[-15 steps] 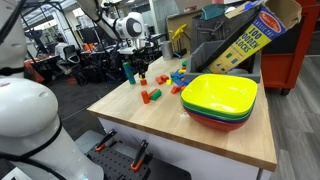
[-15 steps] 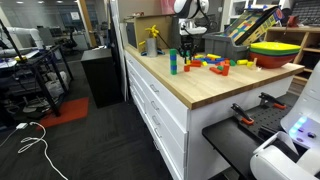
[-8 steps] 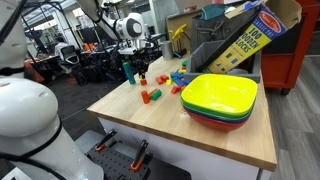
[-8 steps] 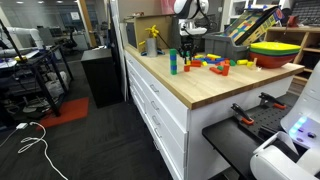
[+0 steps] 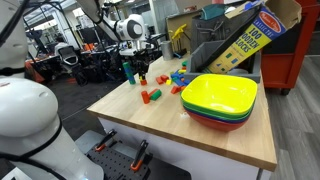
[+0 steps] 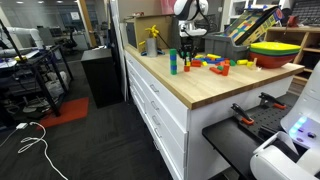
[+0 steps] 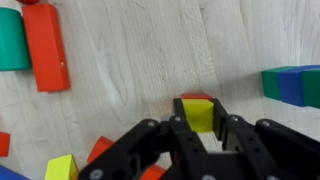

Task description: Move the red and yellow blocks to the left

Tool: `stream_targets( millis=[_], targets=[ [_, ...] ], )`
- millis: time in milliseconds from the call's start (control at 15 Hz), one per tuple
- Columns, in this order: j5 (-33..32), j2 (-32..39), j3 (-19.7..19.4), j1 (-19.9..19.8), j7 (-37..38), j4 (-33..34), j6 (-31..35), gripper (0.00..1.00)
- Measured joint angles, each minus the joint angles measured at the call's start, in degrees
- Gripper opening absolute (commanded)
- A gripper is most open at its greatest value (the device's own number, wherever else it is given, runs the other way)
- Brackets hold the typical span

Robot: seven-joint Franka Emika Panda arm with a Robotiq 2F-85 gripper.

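In the wrist view my gripper (image 7: 198, 118) is shut on the yellow block (image 7: 198, 115), which fills the gap between the two black fingers. The red block (image 7: 197, 97) shows as a thin strip just past the yellow one, touching it; whether the fingers also hold it I cannot tell. In both exterior views the gripper (image 5: 140, 62) (image 6: 188, 42) hangs over the far part of the wooden table, fingers down among scattered blocks. The held blocks are small but can be made out there.
A long red block (image 7: 45, 48) and a green one (image 7: 12, 40) lie upper left, a blue block between two green ones (image 7: 295, 85) to the right, another yellow block (image 7: 60, 167) lower left. Stacked bowls (image 5: 220, 98) and a blocks box (image 5: 250, 35) stand nearby. An upright blue-green stack (image 6: 172, 62) is close.
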Motion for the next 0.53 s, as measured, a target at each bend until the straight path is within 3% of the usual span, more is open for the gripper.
stream_targets(
  millis=[533],
  targets=[
    [1.00, 0.04, 0.09, 0.04, 0.00, 0.07, 0.05, 0.07]
  ],
)
